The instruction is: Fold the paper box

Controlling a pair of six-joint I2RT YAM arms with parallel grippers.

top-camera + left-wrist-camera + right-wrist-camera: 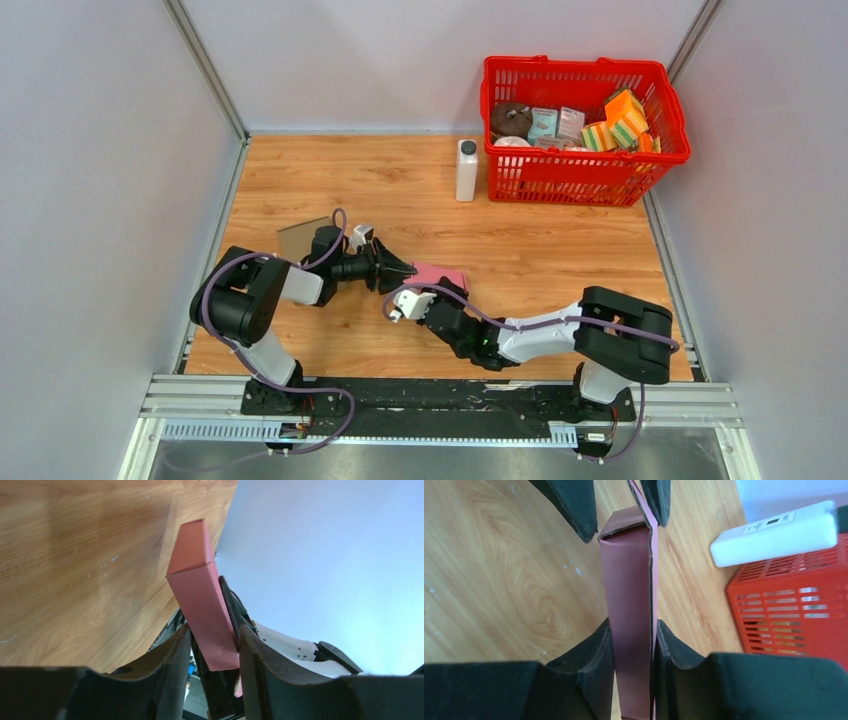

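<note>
The pink paper box point(443, 274) is held up above mid-table between both arms. My right gripper point(420, 300) is shut on one end of it; in the right wrist view both fingers point(594, 655) press flat against the sides of the box point(629, 590), with a thin flap along its right side. My left gripper point(398, 270) stands around the other end. In the left wrist view the box point(200, 595) runs between the left gripper's point(212, 635) open jaws, touching the right finger point(260, 670), with a gap at the left one.
A red basket point(585, 175) holding several small items stands at the back right, with a white bottle point(466, 170) just to its left. A brown cardboard piece point(303, 238) lies behind my left arm. White walls enclose the wooden table.
</note>
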